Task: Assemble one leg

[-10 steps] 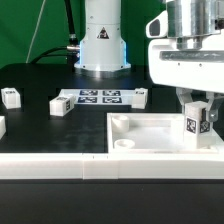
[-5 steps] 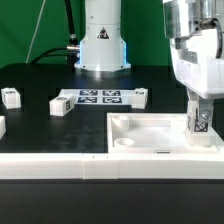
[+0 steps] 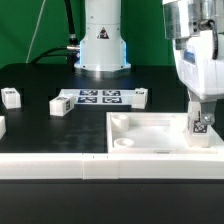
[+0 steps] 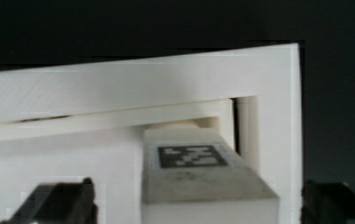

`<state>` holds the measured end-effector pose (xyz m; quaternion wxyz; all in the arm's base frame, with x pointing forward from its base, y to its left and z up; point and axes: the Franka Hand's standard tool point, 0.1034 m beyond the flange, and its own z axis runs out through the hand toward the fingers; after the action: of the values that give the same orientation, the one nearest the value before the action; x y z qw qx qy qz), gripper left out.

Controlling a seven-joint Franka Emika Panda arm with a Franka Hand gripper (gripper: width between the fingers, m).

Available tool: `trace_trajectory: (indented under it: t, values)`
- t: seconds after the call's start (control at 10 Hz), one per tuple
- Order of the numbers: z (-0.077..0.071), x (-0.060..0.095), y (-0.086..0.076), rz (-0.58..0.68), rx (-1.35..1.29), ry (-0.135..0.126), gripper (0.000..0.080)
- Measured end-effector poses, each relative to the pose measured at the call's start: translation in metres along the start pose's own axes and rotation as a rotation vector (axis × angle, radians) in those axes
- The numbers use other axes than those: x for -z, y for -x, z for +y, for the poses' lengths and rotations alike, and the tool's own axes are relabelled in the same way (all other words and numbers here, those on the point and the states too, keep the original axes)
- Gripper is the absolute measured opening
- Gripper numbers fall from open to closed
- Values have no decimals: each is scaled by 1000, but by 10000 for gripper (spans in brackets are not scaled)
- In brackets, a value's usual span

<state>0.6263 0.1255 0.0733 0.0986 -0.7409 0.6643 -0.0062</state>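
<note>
A leg (image 3: 202,124), a small white block with a black-and-white tag, stands upright in the corner of the white tabletop (image 3: 150,130) at the exterior view's right. My gripper (image 3: 200,108) is straight above it, around its top. In the wrist view the leg (image 4: 200,170) sits between my two dark fingers (image 4: 58,200). A light gap shows on each side of it, so the jaws stand open around the leg and are not pressing on it. The tabletop's raised rim (image 4: 272,95) runs just beside the leg.
Other loose legs lie on the black table: one at the exterior view's far left (image 3: 11,97), one near it (image 3: 60,105), one beside the marker board (image 3: 141,96). The marker board (image 3: 98,97) lies in front of the robot base (image 3: 100,45).
My gripper turned about its vertical axis and came slightly right with the leg. The leg still sits in the tabletop corner.
</note>
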Motion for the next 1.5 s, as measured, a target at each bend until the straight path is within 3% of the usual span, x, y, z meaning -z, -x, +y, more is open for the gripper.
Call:
trace_trajectory:
  t: [0.5, 0.9, 1.3, 1.4, 1.5]
  values:
    - [-2, -1, -3, 22, 632, 3, 649]
    - [-3, 1, 1, 66, 1042, 57, 649]
    - [-3, 1, -5, 65, 1343, 72, 649]
    - [-3, 1, -5, 64, 1340, 71, 526]
    - [-3, 1, -5, 64, 1341, 71, 526]
